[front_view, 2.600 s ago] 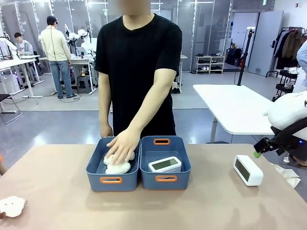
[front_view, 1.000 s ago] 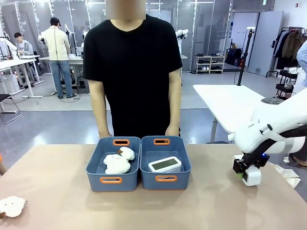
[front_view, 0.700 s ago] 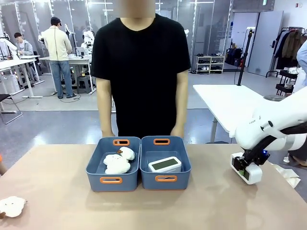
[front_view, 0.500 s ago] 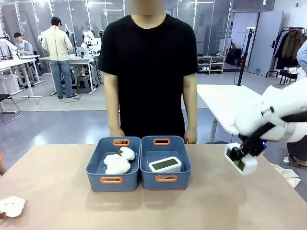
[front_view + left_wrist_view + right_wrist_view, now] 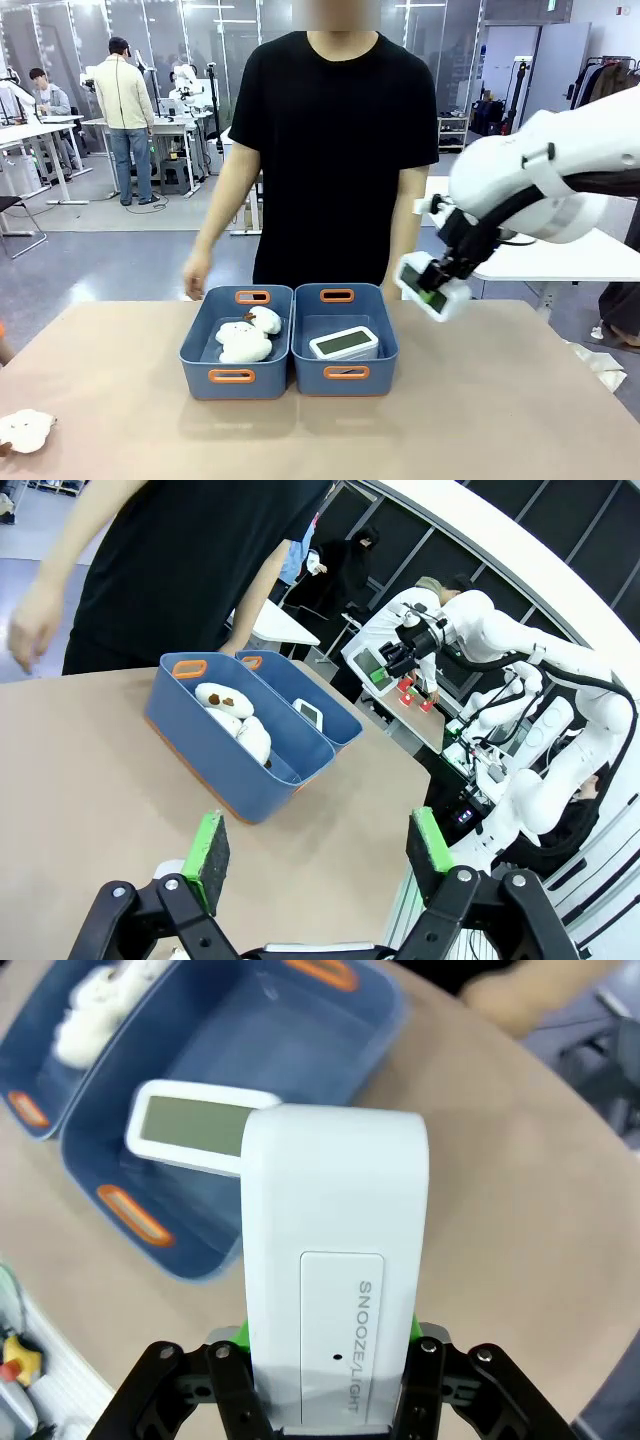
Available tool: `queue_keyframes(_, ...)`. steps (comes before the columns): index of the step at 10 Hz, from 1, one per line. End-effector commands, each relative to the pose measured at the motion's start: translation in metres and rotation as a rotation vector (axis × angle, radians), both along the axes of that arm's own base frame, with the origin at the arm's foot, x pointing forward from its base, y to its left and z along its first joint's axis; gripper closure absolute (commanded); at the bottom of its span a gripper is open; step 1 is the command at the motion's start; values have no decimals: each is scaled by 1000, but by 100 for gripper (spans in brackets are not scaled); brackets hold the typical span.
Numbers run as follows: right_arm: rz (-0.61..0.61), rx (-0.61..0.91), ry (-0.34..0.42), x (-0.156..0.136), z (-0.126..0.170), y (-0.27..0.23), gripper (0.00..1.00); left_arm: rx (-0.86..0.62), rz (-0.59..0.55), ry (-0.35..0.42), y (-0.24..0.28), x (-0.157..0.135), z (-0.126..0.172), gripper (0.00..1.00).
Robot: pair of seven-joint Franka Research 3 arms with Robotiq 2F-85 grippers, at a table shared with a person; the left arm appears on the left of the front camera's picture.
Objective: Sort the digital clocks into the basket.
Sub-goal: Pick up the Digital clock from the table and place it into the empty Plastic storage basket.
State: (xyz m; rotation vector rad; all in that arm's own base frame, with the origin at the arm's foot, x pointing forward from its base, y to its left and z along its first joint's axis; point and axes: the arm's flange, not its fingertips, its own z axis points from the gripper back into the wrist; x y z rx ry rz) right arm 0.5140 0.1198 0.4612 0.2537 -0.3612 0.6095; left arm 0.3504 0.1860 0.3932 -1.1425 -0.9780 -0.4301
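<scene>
My right gripper (image 5: pixel 437 288) is shut on a white digital clock (image 5: pixel 432 289) and holds it in the air, above and just right of the right blue basket (image 5: pixel 345 386). The right wrist view shows that clock (image 5: pixel 336 1285) clamped between the pads, its snooze panel facing the camera. A second digital clock (image 5: pixel 344 343) lies face up in that basket, also visible as the clock (image 5: pixel 200 1127) below the held one. My left gripper (image 5: pixel 320 850) hangs open above the table, short of the baskets (image 5: pixel 240 750).
The left blue tub (image 5: pixel 233 377) holds white plush toys (image 5: pixel 246 337). Another plush (image 5: pixel 24 431) lies at the table's left front edge. The person stands behind the tubs, both hands lowered at the sides. Crumpled paper (image 5: pixel 600 366) lies at the right edge.
My right gripper closed on the clock at the table's right, lifted it and carried it left and up toward the right basket. The person's hand withdrew from the left tub.
</scene>
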Motion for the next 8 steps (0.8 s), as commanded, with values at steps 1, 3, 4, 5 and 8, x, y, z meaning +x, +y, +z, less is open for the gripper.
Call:
queue_keyframes(1,64,23,21,11,10,43,88,5,25,2,-4,-1,3,9)
queue_keyframes(3,85,-17,39,18,0,108,88,5,25,2,-4,-1,3,9)
queue_keyframes(4,69,-20,75,23,-11,133,88,5,25,2,-4,-1,3,9)
queue_keyframes(5,42,2,109,28,-22,148,88,5,25,2,-4,-1,3,9)
queue_keyframes(8,33,-23,123,33,-54,166,88,5,25,2,-4,-1,3,9)
